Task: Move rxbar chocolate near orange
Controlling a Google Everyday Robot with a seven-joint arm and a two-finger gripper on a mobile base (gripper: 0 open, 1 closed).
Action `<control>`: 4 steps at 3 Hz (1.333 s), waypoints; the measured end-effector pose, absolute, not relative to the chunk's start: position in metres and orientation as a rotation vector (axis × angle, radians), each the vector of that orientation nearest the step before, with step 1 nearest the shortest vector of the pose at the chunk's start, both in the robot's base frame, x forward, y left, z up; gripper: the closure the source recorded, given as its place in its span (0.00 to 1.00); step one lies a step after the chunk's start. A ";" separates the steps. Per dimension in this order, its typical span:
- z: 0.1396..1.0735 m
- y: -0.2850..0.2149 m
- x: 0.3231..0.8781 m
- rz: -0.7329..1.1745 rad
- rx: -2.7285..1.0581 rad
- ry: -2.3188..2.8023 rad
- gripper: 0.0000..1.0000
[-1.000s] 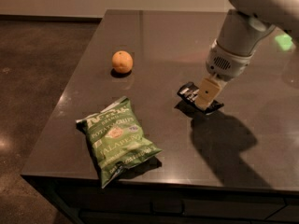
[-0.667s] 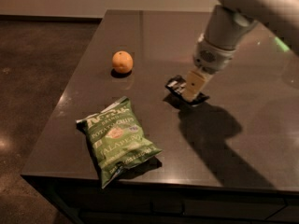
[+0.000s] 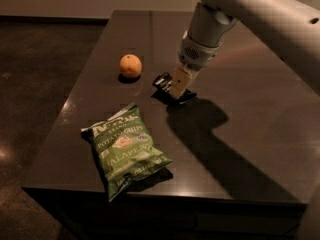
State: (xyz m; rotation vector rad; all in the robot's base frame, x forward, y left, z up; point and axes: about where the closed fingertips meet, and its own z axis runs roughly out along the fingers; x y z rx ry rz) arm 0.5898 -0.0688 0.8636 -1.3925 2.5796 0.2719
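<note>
The jaws are pinched on the snack bar (image 3: 162, 81), which is held by the gripper (image 3: 175, 90) low over the dark table (image 3: 260, 134), a little above the centre of the frame. The orange (image 3: 130, 66) is seen near the bar, to its left, not touching it. A green chip bag (image 3: 127, 149) is laid at the lower left, well apart. The arm (image 3: 250, 4) is seen entering from the upper right.

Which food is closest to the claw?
The small black rxbar chocolate, held in the claw over the table's middle. The orange and green chip bag lie farther left.
</note>
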 end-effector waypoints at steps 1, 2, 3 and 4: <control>0.862 -0.045 0.608 0.263 -1.432 2.541 0.85; 0.860 -0.034 0.624 0.246 -1.453 2.525 0.62; 0.857 -0.025 0.631 0.266 -1.469 2.506 0.39; 0.855 -0.023 0.633 0.268 -1.470 2.503 0.08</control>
